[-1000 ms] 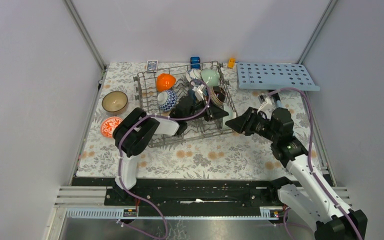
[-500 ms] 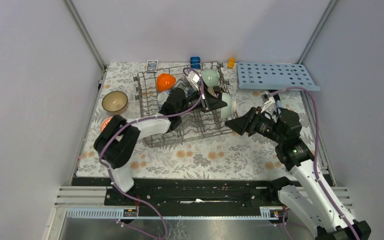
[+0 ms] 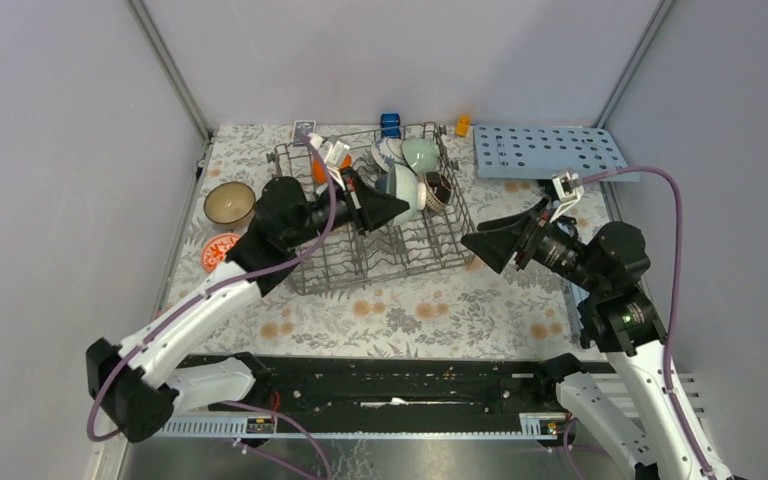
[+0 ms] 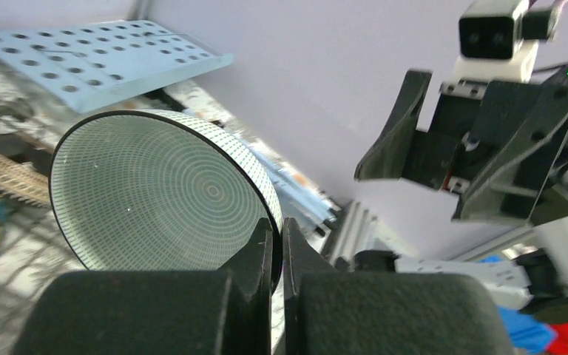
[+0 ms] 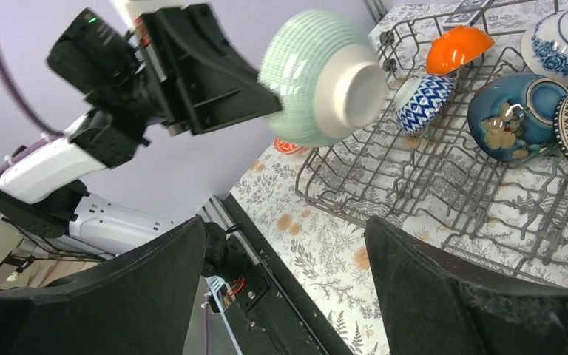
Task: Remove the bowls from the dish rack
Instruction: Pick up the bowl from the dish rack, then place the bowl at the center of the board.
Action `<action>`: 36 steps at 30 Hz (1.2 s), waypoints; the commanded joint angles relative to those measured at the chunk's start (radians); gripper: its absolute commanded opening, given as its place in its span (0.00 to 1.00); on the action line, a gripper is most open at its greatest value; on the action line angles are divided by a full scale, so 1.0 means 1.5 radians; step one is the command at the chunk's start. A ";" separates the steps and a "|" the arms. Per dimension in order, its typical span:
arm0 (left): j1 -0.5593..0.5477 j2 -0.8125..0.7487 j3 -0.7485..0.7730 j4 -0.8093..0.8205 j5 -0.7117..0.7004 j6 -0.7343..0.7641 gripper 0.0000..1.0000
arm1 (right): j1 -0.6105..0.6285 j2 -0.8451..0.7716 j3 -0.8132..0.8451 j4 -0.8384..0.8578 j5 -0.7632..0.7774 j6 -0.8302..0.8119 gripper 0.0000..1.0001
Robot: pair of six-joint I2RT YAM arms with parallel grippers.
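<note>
The left gripper was clamped on the rim of a pale green bowl, lifted above the dish rack. The right gripper hung spread wide and empty beside it. A brown bowl and a red-and-white bowl sat on the table. At least 5 more were left in the rack, so I judged it under half done.

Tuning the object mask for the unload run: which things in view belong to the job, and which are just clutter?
Job:
dish rack
pale green bowl, clamped in the left gripper jaws
orange bowl, blue-and-white bowl and dark blue bowl in the rack
brown-rimmed bowl and red-and-white bowl on the table

Clutter:
light-blue perforated board
small blue block
small orange piece
</note>
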 commanded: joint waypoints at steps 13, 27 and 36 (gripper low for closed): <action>-0.253 -0.187 0.043 -0.462 -0.340 0.415 0.00 | 0.025 0.223 0.213 -0.234 0.146 -0.082 0.80; -0.644 -0.043 -0.030 -0.527 -0.655 0.652 0.00 | 0.222 0.331 0.301 -0.462 0.349 -0.234 0.77; -0.664 -0.011 -0.096 -0.528 -0.575 0.760 0.00 | 0.365 0.341 0.262 -0.515 0.431 -0.215 0.72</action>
